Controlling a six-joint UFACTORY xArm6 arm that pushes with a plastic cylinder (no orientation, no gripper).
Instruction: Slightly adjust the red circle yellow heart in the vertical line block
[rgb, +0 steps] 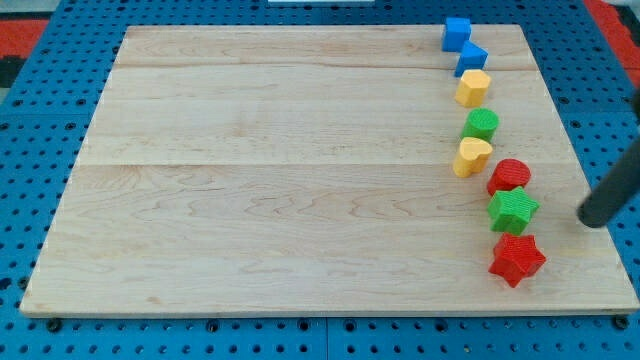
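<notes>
Several blocks form a rough vertical line near the board's right side. The red circle (510, 175) lies just right of and below the yellow heart (471, 156), close to it. Above the heart come a green block (481, 124), a yellow hexagon-like block (473, 87) and two blue blocks (471, 58) (456, 33). Below the red circle lie a green star (513, 210) and a red star (517, 259). My tip (593, 219) is at the view's right, about 80 px right of the green star, touching no block.
The wooden board (300, 180) lies on a blue pegboard surface (30, 200). The board's right edge (590, 170) runs close to my tip. The rod enters from the view's right edge.
</notes>
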